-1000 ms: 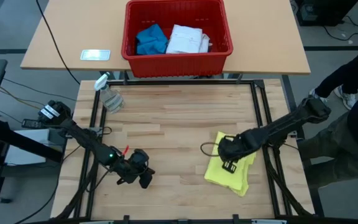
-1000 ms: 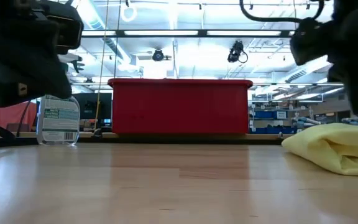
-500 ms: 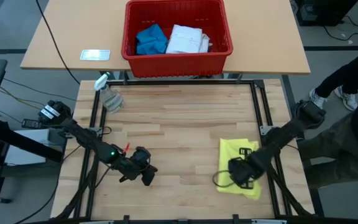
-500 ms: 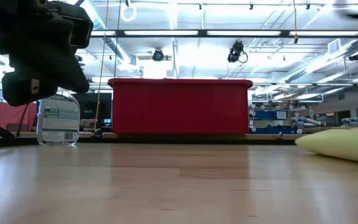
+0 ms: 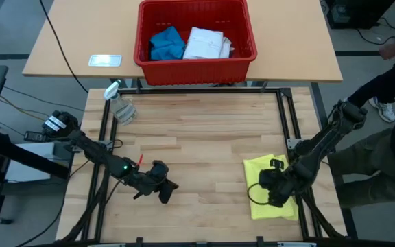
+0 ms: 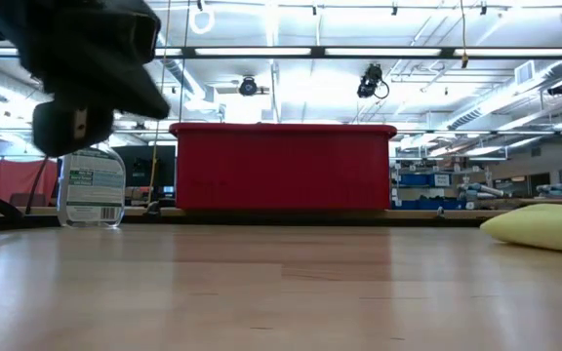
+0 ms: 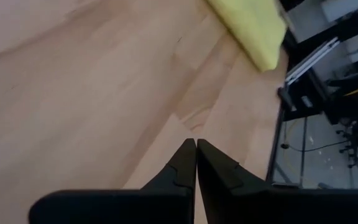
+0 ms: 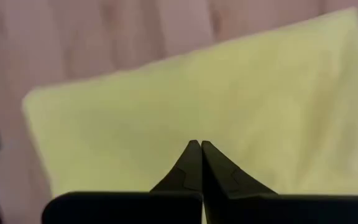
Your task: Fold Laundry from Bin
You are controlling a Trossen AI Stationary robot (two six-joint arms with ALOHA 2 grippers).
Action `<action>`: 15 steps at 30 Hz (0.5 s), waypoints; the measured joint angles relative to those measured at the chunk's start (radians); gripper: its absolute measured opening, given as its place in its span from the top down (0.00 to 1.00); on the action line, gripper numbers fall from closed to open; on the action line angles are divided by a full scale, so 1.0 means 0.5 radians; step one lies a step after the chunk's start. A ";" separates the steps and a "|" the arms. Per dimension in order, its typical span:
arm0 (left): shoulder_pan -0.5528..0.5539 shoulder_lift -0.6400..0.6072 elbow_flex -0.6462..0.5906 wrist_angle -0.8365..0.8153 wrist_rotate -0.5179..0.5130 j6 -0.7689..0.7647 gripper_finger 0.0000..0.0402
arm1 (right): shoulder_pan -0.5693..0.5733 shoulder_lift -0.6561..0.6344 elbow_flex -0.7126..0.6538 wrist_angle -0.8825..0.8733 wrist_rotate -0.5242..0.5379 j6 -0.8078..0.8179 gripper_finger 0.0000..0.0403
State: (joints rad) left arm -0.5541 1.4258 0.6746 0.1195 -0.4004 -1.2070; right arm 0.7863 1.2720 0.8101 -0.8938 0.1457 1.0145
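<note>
My right fingers (image 5: 274, 190) pinched shut, empty, over folded yellow shirt (image 5: 271, 206), lower right. Left fingers (image 5: 164, 194) shut. Shirt soft, limp: grip at edge.

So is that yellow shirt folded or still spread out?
Folded. The yellow shirt lies as a compact rectangle near the table's right edge, thick and rounded in the low view, under the right gripper.

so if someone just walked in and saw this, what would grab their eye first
Probably the red bin on the tan table past the far edge of the work table, with a blue piece and a white shirt in it. Next, the folded yellow T-shirt near the work table's front right, with the right gripper shut just over it. The left gripper, also shut, hovers front left over bare wood.
</note>
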 joint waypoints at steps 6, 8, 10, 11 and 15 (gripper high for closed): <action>0.052 -0.001 0.000 0.150 0.000 0.141 0.96 | -0.100 0.163 0.000 0.015 -0.018 -0.063 1.00; 0.053 -0.001 0.000 0.160 0.002 0.152 0.96 | -0.102 0.239 0.000 0.051 -0.078 -0.105 1.00; 0.052 -0.001 0.000 0.159 0.008 0.154 0.96 | -0.098 0.313 0.000 0.102 -0.184 -0.149 1.00; 0.051 -0.001 0.000 0.160 0.015 0.163 0.96 | -0.089 0.347 0.001 0.131 -0.249 -0.165 1.00; 0.046 -0.002 0.000 0.169 0.071 0.209 0.96 | -0.030 0.412 0.001 0.261 -0.479 -0.188 1.00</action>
State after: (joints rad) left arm -0.5311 1.4250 0.6746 0.2040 -0.3647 -1.1025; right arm 0.7713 1.4779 0.8104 -0.7634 -0.0937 0.9204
